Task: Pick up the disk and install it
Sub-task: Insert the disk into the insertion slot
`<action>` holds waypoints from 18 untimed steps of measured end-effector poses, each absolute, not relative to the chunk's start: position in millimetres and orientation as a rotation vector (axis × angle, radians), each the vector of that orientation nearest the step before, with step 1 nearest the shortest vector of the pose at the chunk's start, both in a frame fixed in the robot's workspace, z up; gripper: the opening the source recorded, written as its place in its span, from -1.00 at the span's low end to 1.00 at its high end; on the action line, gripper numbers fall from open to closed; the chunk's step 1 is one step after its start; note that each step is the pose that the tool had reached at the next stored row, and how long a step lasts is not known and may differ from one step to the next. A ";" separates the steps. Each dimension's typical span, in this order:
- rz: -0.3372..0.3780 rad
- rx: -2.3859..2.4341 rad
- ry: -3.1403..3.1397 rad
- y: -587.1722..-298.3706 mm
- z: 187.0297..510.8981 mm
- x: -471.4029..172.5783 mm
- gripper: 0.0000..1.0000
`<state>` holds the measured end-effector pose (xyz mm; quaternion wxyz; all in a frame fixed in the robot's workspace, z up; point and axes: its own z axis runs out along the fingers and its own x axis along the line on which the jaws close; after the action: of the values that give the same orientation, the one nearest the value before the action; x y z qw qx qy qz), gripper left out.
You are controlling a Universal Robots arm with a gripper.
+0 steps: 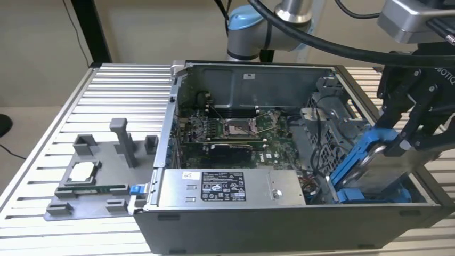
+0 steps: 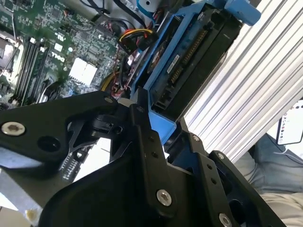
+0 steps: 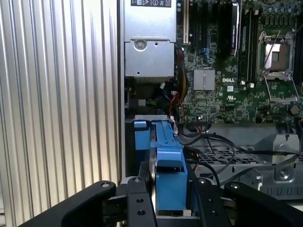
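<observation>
the disk (image 1: 391, 166) is silver-grey, framed in bright blue; the gripper (image 1: 401, 146) around it is matte black. the motherboard (image 1: 242, 136) is dark green. the power supply (image 1: 284, 189) is pale grey with a black-and-white label (image 1: 222, 186). the case (image 1: 284, 229) is dark grey. at its 9 o'clock, a mid-grey fixture (image 1: 85, 186) lies on the silver, ribbed desk (image 1: 106, 90).
</observation>
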<state>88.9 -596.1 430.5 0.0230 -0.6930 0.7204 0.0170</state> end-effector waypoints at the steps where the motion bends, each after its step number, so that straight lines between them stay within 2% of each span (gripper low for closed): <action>1: 0.053 -2.146 2.231 -596.1 430.4 88.8 1.00; 9: 0.053 -2.145 2.230 -596.0 430.2 88.8 1.00; 12: 0.080 -2.130 2.217 -596.0 428.4 89.3 1.00; 18: 0.087 -2.118 2.222 -596.9 420.0 92.0 1.00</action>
<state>92.0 -596.9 420.0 0.0352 -0.6894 0.7230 0.0284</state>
